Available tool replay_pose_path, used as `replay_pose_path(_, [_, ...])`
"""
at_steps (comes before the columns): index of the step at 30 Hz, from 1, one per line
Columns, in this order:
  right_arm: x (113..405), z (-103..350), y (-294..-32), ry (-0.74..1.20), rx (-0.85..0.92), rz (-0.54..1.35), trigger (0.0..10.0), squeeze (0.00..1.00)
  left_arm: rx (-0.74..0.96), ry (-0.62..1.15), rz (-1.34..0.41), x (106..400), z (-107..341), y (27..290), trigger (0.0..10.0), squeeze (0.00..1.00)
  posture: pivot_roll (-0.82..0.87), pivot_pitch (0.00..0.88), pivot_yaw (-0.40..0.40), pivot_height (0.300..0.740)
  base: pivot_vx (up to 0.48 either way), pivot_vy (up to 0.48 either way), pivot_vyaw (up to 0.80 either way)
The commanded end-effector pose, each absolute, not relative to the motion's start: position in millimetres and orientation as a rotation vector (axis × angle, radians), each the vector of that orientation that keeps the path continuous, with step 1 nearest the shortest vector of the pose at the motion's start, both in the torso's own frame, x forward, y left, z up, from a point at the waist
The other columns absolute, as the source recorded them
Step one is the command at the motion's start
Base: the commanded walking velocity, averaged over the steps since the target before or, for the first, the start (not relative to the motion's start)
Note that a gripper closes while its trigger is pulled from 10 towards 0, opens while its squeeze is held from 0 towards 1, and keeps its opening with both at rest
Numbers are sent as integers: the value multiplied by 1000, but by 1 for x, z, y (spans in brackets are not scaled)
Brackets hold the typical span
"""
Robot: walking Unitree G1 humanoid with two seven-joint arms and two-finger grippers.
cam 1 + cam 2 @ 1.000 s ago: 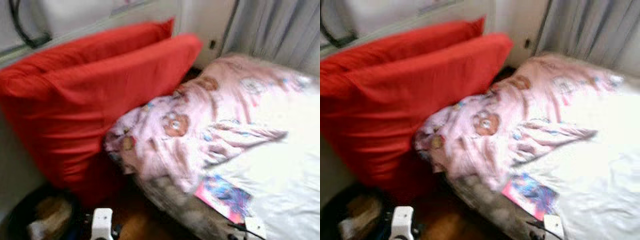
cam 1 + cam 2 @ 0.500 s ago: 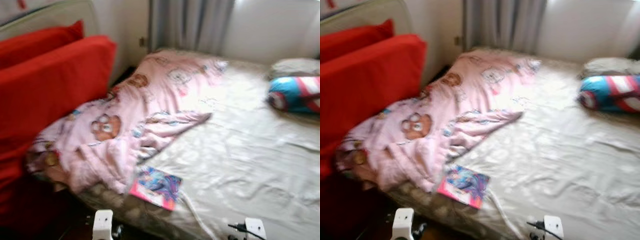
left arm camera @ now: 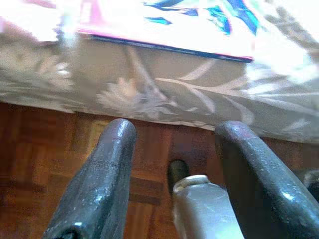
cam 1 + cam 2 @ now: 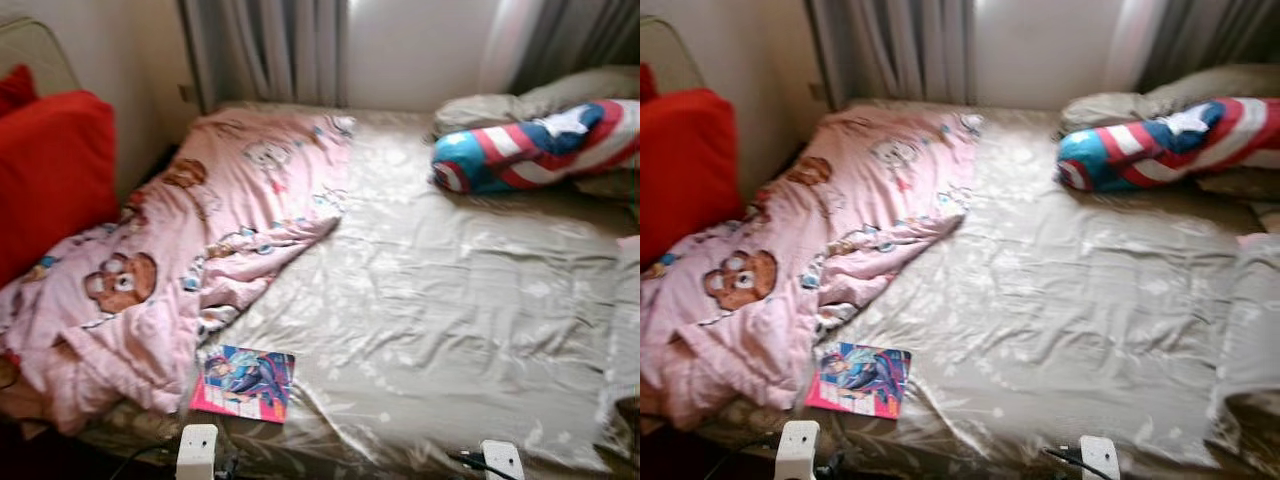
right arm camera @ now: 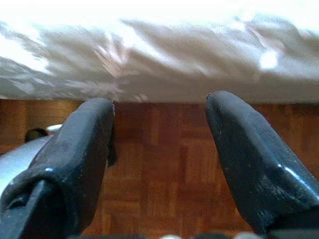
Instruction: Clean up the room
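A rumpled pink blanket with bear prints covers the left side of a bed with a beige sheet. A colourful book lies flat at the bed's near left edge, next to the blanket. A blue, red and white striped cushion rests at the far right. My left gripper hangs open and low over the wood floor, just in front of the bed's side, below the book. My right gripper is open too, facing the bed's edge with nothing between its fingers.
Red cushions stand against the wall at the left. Grey curtains hang behind the bed, and grey pillows lie behind the striped cushion. Parquet floor runs along the bed's near side.
The view has swung to the right: the red cushions slid off to the left and the striped cushion came into sight. Nothing on the bed has moved.
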State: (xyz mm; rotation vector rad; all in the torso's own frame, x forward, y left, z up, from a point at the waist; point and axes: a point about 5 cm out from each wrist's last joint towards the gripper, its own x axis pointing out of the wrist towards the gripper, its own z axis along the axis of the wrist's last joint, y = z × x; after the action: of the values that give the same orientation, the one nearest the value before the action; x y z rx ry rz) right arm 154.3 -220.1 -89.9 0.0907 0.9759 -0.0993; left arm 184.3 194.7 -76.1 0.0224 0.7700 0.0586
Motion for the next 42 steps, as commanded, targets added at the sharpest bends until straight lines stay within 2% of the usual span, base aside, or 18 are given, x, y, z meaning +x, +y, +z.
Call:
replay_pose_path(1, [152,-91,-220,987,89,-100,10000,0,36,793,42,182,-78,195,10000,0,-22,46,-6,740,0,0,-631])
replay_pose_path(11, [154,-90,-220,974,95,-112,10000,0,51,800,28,183,-78,194,10000,0,-23,79,-12,740,0,-25,-626])
replay_pose_path(42, [156,-89,-221,970,75,-106,10000,0,42,804,40,182,-79,193,10000,0,-28,89,-13,740,0,-319,0])
